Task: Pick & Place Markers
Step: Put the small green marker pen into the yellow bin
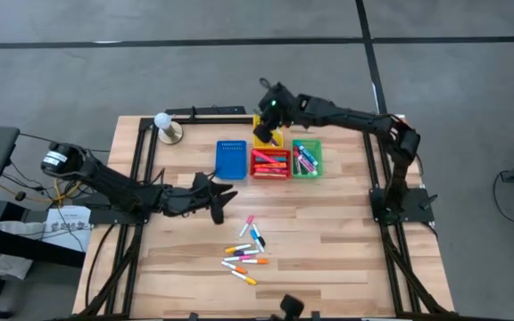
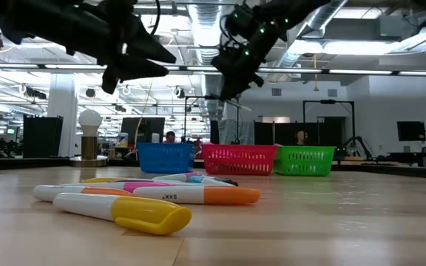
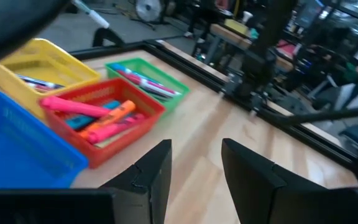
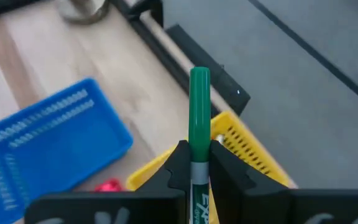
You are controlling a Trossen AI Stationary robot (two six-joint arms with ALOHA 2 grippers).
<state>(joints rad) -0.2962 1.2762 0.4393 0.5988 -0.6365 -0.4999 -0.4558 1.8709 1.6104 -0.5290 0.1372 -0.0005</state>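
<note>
While a green marker [image 4: 199, 118] is pinched upright in the right tool [image 4: 197, 163] above the yellow bin [image 4: 244, 149], apparently for dropping, the left tool [image 3: 194, 177] is held spread and empty near loose markers [image 1: 246, 252] on the table [image 1: 328, 232].

A green marker [image 4: 199, 118] is being held upright above the yellow bin [image 4: 244, 149]. Loose markers [image 1: 246, 252] in mixed colours are lying scattered flat on the surface [image 1: 328, 241]. More markers are resting in the red bin [image 3: 114, 115] and the green bin [image 3: 145, 78].
</note>
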